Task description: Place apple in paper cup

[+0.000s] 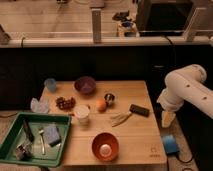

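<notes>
I see a wooden table (135,135) before a dark wall (100,62). Along the wall's top runs a pale ledge (60,41), with a post (96,25) and a lit wooden floor (45,17) beyond.

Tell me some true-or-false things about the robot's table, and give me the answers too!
1. The apple is inside the paper cup. False: it lies on the table, to the cup's right.
2. The gripper hangs beyond the table's right edge, open and holding nothing. True.
3. The purple bowl sits in the green tray. False: it stands on the table, near the back.
4. The grapes lie left of the apple. True.
</notes>
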Available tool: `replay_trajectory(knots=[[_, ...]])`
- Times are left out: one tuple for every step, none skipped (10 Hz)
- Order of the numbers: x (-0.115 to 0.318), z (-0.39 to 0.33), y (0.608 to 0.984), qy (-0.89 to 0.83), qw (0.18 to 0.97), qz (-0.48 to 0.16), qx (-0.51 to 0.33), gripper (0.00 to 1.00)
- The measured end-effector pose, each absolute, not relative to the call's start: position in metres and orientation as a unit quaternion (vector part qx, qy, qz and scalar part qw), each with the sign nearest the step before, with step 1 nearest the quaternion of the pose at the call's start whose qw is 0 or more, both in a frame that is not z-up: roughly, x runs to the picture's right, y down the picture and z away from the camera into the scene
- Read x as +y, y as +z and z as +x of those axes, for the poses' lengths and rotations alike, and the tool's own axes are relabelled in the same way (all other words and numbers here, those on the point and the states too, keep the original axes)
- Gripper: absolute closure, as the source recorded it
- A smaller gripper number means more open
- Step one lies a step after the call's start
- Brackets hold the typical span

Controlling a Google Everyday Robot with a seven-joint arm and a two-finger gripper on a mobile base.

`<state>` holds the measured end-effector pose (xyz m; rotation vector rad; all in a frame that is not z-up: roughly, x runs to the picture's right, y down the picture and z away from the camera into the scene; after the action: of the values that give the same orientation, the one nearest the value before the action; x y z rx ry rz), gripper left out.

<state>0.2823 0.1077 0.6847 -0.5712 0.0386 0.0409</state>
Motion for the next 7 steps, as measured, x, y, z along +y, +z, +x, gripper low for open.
replay_trajectory(knots=[[0.108,0.282,0.685,0.02,0.959,-0.282,0.019,0.2],[0.108,0.282,0.685,0.02,0.959,-0.282,0.019,0.2],[0.108,0.282,0.685,0.02,0.959,-0.282,0.019,0.2],[0.108,0.28,0.685,0.017,0.959,-0.282,0.019,0.2],[0.104,0.265,0.69,-0.001,0.96,-0.278,0.017,0.2],[0.102,0.253,0.692,-0.01,0.961,-0.275,0.017,0.2],[0.101,0.241,0.694,-0.017,0.961,-0.274,0.015,0.2]])
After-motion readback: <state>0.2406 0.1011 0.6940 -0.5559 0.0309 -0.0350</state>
